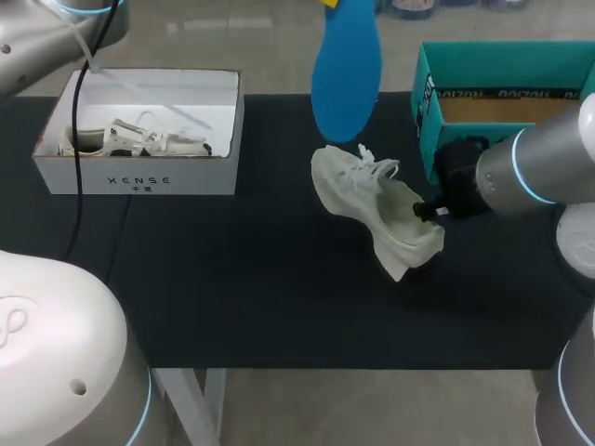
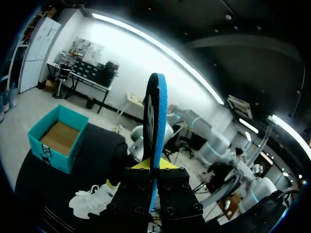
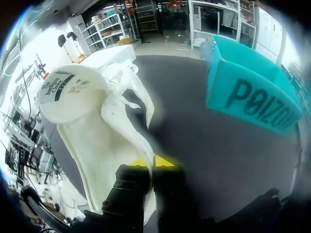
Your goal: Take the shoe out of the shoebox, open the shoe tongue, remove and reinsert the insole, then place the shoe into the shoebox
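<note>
A white shoe is held tilted over the black mat, its toe toward the far side. My right gripper is shut on its heel collar; in the right wrist view the fingers pinch the shoe's white fabric, with the tongue label ahead. The blue insole hangs upright in the air above the shoe. My left gripper is shut on its far end, the insole standing edge-on between the yellow tips. The open teal shoebox stands at the far right, behind my right arm.
A white open box at the far left holds another pale shoe. A black cable from my left arm hangs across it. Bare black mat stretches along the near side.
</note>
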Robot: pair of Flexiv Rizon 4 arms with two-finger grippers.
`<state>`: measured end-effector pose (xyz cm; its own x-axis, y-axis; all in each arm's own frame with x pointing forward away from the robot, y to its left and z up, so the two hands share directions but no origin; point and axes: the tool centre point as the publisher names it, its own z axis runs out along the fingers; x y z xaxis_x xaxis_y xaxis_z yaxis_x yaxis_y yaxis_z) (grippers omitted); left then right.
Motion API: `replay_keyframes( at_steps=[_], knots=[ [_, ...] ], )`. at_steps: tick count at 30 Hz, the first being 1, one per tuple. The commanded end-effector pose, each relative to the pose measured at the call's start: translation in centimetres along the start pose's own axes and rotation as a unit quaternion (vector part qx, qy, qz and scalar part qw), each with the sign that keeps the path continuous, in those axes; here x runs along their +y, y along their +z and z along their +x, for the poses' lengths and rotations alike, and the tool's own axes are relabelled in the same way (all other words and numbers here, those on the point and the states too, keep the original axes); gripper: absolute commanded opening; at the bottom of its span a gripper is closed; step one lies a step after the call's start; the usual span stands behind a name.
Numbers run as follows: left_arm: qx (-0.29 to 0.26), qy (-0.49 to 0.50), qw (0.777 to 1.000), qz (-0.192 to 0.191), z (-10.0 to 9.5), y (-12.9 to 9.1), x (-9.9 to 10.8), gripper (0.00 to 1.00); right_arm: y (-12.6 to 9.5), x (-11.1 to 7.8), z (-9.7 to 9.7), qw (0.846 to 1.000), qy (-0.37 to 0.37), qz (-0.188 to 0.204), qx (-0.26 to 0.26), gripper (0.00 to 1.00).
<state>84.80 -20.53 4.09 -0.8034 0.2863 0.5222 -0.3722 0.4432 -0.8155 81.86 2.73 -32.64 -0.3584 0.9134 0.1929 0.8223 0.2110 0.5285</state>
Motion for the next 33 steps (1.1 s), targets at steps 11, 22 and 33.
replay_keyframes(
  at_steps=[11,22,33],
  knots=[
    [-0.001,0.0,1.0,0.0,0.1,0.0,0.1,0.0,-3.1,-6.1,-1.8,0.966,0.23,-0.024,-0.113,0.0],
    [-0.001,0.0,1.0,0.0,0.1,0.0,0.1,0.0,-0.9,-5.8,0.9,0.974,0.208,-0.016,-0.087,0.0],
    [-0.001,0.0,1.0,0.0,0.1,0.0,0.1,0.0,1.0,-6.4,2.4,0.975,0.205,-0.007,-0.089,0.0]
  ],
)
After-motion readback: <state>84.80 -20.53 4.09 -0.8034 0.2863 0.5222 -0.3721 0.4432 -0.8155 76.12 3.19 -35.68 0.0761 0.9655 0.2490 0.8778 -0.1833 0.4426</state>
